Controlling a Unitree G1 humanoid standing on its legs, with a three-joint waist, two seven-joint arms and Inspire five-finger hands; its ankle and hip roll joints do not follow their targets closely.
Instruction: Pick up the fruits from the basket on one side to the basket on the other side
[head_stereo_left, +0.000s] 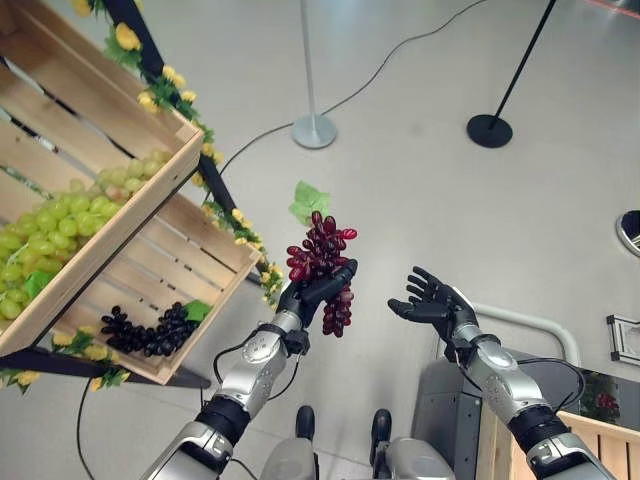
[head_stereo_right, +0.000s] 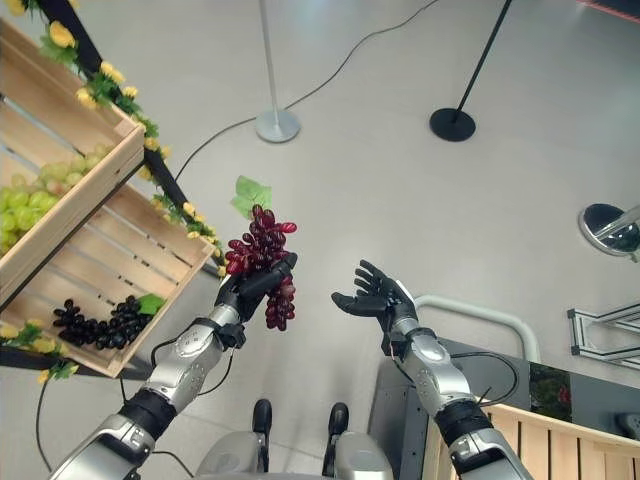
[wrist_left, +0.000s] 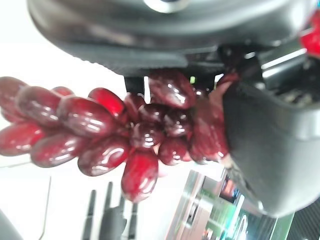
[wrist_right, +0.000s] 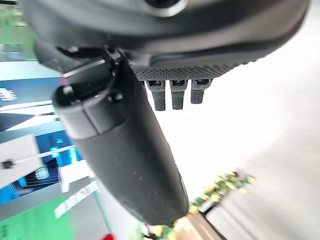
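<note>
My left hand (head_stereo_left: 308, 292) is shut on a bunch of red grapes (head_stereo_left: 322, 262) with a green leaf on top, held up in mid-air over the floor; the bunch (wrist_left: 125, 130) hangs against the palm in the left wrist view. My right hand (head_stereo_left: 432, 300) hovers a short way to the right of the bunch, palm facing left and open, with nothing in it (wrist_right: 172, 95). On the left stand two tilted wooden crates: the upper crate (head_stereo_left: 120, 215) holds green grapes (head_stereo_left: 60, 225), the lower crate (head_stereo_left: 205, 300) holds black grapes (head_stereo_left: 150, 330).
Yellow artificial flowers (head_stereo_left: 170, 90) trim the crate stand. A silver post base (head_stereo_left: 313, 130) and a black post base (head_stereo_left: 489, 130) stand on the grey floor beyond. Another wooden crate's corner (head_stereo_left: 600, 430) shows at lower right, beside a grey frame rail (head_stereo_left: 530, 325).
</note>
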